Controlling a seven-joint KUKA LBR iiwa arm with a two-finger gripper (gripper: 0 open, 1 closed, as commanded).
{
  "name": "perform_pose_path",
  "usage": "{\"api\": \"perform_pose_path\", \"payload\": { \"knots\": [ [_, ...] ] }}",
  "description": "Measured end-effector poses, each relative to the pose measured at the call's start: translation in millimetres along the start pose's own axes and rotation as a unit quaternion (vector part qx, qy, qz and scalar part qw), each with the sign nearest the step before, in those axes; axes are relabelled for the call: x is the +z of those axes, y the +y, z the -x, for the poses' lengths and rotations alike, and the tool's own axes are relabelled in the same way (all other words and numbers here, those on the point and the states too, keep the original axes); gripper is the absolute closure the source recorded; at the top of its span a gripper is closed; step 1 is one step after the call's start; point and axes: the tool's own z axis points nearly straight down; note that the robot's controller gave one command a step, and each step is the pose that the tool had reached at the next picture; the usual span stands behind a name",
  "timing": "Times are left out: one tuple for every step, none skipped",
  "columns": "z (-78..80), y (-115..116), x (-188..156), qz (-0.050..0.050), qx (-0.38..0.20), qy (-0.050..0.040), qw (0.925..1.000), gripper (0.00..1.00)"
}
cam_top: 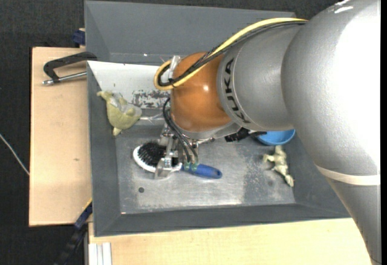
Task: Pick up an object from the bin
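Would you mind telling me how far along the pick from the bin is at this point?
Approach looks done: the jaws sit low at the brush, where its white bristle head meets the blue handle. In hand: the grasp itself; the brush lies flat on the bin floor, not lifted. Left: lifting it clear. The pale green toy and beige figure lie apart.

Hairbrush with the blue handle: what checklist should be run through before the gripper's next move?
1. Gripper sits over the hairbrush, near where head meets handle: ok.
2. Hairbrush actually held: cannot tell.
3. Hairbrush lies flat on the bin floor, apart from other things: ok.
4. Yellow-green toy at the left stands clear of the gripper: ok.
5. Pale toy figure and blue object at the right lie clear of the hairbrush: ok.
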Motion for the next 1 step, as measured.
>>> {"api": "perform_pose_path", "payload": {
  "knots": [
    [7.3,17.6,-124.8,0.002,-0.003,-0.0057,1.0000,1.00]
  ]
}}
